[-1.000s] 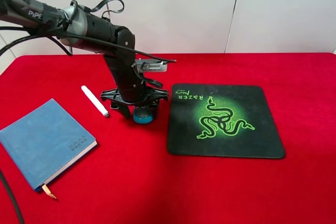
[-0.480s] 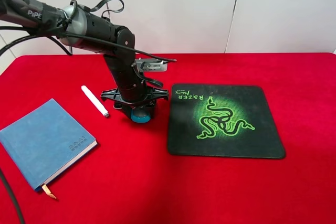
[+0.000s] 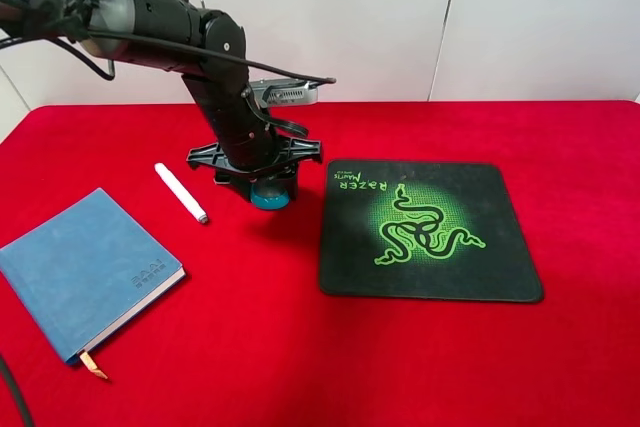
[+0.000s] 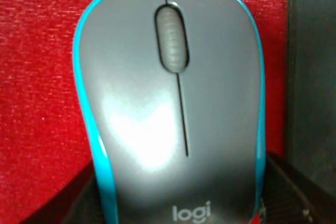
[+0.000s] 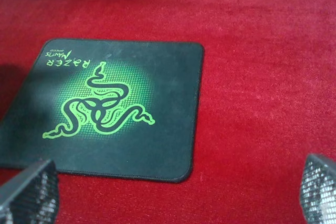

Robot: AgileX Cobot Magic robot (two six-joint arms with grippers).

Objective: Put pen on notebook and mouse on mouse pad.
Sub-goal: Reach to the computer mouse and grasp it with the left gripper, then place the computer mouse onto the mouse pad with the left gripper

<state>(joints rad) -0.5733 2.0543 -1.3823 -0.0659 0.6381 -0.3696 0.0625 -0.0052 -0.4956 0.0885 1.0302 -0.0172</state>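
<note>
Left tool [image 3: 268,185]: jaws clamped on the blue sides of the mouse [image 4: 173,103], just beside the left edge of the pad [image 3: 430,232], not on it. The mouse is lifted off the table [image 3: 300,357]. Right tool [image 5: 174,190]: jaws wide apart, facing the pad. Pen [image 3: 181,192] lies on the table left of the mouse, near the notebook [image 3: 85,269] but apart from it; notebook closed, front left
</note>
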